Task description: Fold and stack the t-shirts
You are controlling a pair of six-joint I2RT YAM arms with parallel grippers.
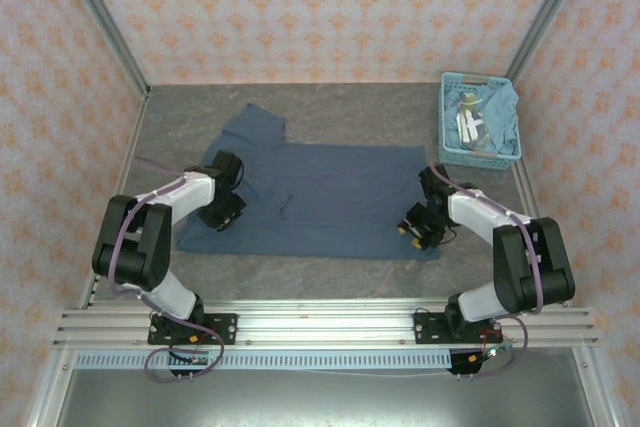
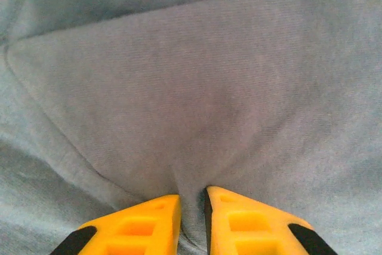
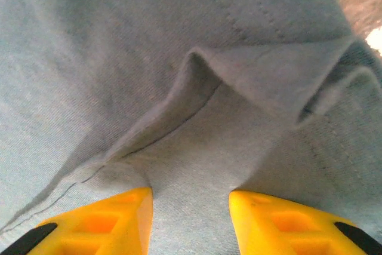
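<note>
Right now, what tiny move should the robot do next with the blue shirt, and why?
Probably close the right end effector on the t-shirt: its jaws stand apart over a raised fold, while the left end effector pinches cloth.

I am working in a robot test booth, like a lab. Thin wall panels with orange-patterned paper sit in metal posts, and a metal rail runs along the near edge of the grey table.

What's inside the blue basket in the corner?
A crumpled teal-blue t-shirt sits in the basket, with something pale lying on it. Anything beneath the cloth is covered.
</note>
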